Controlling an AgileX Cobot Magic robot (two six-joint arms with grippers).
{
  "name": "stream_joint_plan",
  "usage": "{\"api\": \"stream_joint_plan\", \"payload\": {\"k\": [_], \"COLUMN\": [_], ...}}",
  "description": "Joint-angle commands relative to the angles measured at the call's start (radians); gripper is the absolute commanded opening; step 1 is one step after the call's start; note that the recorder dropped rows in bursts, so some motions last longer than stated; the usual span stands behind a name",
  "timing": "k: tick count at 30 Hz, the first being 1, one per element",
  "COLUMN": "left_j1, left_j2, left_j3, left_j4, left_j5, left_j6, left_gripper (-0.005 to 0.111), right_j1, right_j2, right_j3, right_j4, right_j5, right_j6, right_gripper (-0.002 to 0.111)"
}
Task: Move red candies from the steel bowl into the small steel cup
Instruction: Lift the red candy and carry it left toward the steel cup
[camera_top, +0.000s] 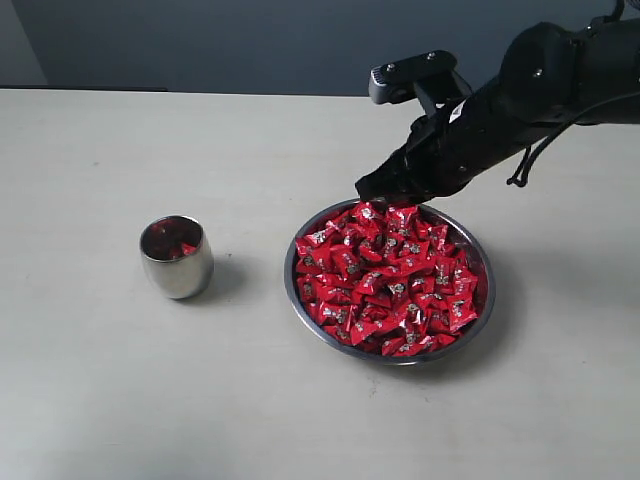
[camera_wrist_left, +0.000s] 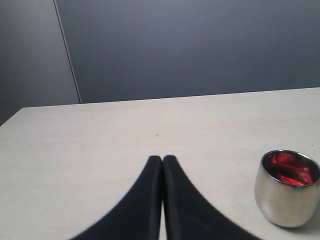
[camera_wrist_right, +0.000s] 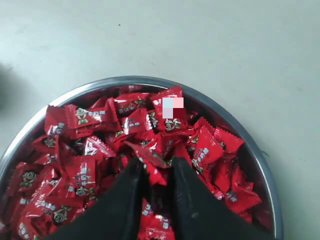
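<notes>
The steel bowl (camera_top: 488, 285) sits right of centre, heaped with red candies (camera_top: 390, 280). My right gripper (camera_top: 385, 192) reaches down at the bowl's far rim. In the right wrist view its two black fingers (camera_wrist_right: 132, 175) are closed on a red candy (camera_wrist_right: 152, 162) just above the pile (camera_wrist_right: 85, 150) inside the bowl's rim (camera_wrist_right: 125, 80). The small steel cup (camera_top: 177, 258) stands upright to the left with a few red candies inside (camera_wrist_left: 289, 170). My left gripper (camera_wrist_left: 162, 159) is shut on nothing above bare table, with the cup (camera_wrist_left: 285, 200) off to one side.
The table (camera_top: 100, 380) is pale and wide, with a dark wall behind its far edge. The right arm (camera_top: 530, 90) slants in from the upper right above the bowl. The left arm does not show in the exterior view.
</notes>
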Motion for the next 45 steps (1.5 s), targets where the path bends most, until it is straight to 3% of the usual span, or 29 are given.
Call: {"api": "stream_joint_plan", "payload": {"k": [1, 15, 27, 38, 45], "left_j1": [0.001, 0.001, 0.001, 0.001, 0.001], "left_j2": [-0.004, -0.004, -0.004, -0.004, -0.004], "left_j3": [0.004, 0.004, 0.004, 0.004, 0.004], "left_j4": [0.001, 0.001, 0.001, 0.001, 0.001], "left_j5": [-0.006, -0.006, -0.006, -0.006, -0.006], "left_j6": [-0.001, -0.001, -0.001, -0.001, -0.001], "left_gripper": [0.000, 0.000, 0.000, 0.000, 0.000], "right_j1": [-0.001, -0.001, -0.001, 0.005, 0.074], "right_j2": [-0.010, -0.007, 0.086, 0.157, 0.185], "right_j3": [0.002, 0.002, -0.059, -0.158, -0.174], "right_j4": [-0.021, 0.098, 0.585, 0.862, 0.908], "right_j5": [0.004, -0.117, -0.048, 0.111, 0.106], "right_j6": [0.024, -0.055, -0.579, -0.848, -0.948], "right_gripper": [0.007, 0.007, 0.007, 0.007, 0.007]}}
